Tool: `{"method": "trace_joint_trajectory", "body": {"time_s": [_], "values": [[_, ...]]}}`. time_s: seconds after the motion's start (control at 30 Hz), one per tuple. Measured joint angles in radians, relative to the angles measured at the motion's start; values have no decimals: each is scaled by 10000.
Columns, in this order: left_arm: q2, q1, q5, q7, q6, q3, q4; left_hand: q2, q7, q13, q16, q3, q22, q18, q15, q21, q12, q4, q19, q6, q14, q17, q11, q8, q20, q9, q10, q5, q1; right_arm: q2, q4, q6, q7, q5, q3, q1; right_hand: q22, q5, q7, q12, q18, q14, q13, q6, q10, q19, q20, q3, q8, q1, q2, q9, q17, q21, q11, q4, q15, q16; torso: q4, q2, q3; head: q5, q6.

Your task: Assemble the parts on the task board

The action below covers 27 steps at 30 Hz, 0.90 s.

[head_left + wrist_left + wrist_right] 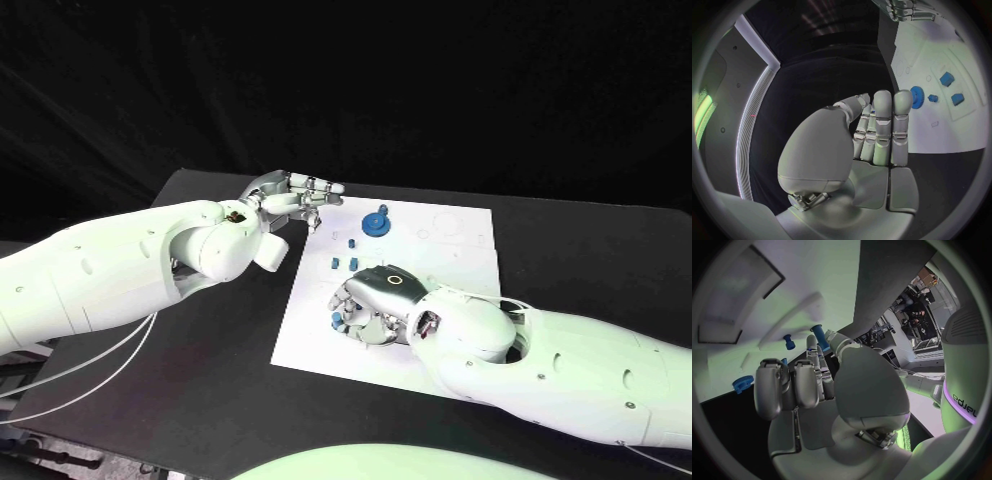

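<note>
Dotting the task board [447,250] (white): parts [376,222]

A: In the head view the right hand [378,300] covers the near-middle of the task board [454,240], and its thumb and index fingertips show at its left side. I cannot tell if it holds a part.

B: The small blue parts [340,264] beside it are blocks and short pegs. Also the left hand [293,194] hides the board's far-left corner, and the blue gear [917,97] is partly behind its fingers in the left wrist view.
</note>
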Motion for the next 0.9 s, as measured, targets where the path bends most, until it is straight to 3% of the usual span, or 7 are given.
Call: {"method": "trace_joint_trajectory", "body": {"time_s": [0.33,0.4,0.57,0.67,0.77,0.83,0.9], "values": [[-39,0,0,-28,10,0,2,0,0,0,0,0,-26,0,0,0,0,0,0,0,0,-18,0,0,0,0,0,0,0,-904,1026,-943,28,5,133,8,-1,63,-186,4,0,0,203,-863,6,0,0,-268,5,16,-121,-249,67,0,-6,74,0,57,-3,1,8,-59,22],[-50,0,0,-33,12,0,3,0,0,0,0,0,-26,0,0,0,0,0,0,0,0,-18,0,0,0,0,0,0,0,-1221,1263,-1151,67,108,166,80,-1,63,-56,108,1,0,281,-733,111,0,0,-288,79,16,-121,-233,66,46,-105,95,0,57,-4,-4,0,-108,50],[-78,-1,0,-45,15,0,3,0,0,0,0,0,-25,-1,0,0,0,0,0,0,0,-18,0,0,0,0,0,0,0,-2360,1777,-1548,202,1149,234,511,-2,51,94,572,1,0,628,216,812,0,0,-441,526,-4,-132,-53,69,282,-60,248,-1,82,-7,-10,-12,-363,153],[-87,-1,0,-51,17,-1,2,0,0,0,0,0,-25,0,0,0,0,0,0,0,0,-18,0,0,0,0,0,0,0,-3169,1986,-1573,230,2006,245,745,-2,84,-106,1508,-168,17,1352,868,1601,8,-15,-875,885,-458,-108,116,388,722,-241,431,-172,351,-12,-18,-19,-615,229],[-104,-2,0,-55,17,-5,12,0,0,0,0,0,-25,-1,0,0,38,0,0,0,0,-17,0,0,0,0,0,0,0,-4070,2149,-1535,177,2901,242,890,-3,474,-315,5182,-168,19,4978,1214,2201,9,-244,-1601,1169,-883,-10,384,604,1139,-518,629,-347,553,-40,-37,-38,-859,297],[-112,-2,0,-57,17,-5,41,0,0,0,0,0,-25,0,0,0,38,0,0,0,0,-17,0,0,0,0,0,0,0,-4491,2260,-1490,93,3269,202,927,-3,522,-419,8238,-312,18,8158,1198,2235,5,-259,-2125,1322,-980,87,666,660,1405,-593,687,-347,803,-63,-50,-50,-997,333],[-124,-2,0,-58,17,-5,74,0,0,0,0,0,-25,-1,0,0,38,0,0,0,0,-17,0,0,0,0,0,0,0,-4956,2443,-1424,-49,3485,139,940,-3,524,-430,10226,-320,18,10189,1143,2163,20,-274,-2592,1514,-1019,389,1037,664,1630,-587,850,-453,1013,-82,-59,-57,-1124,349]]}}
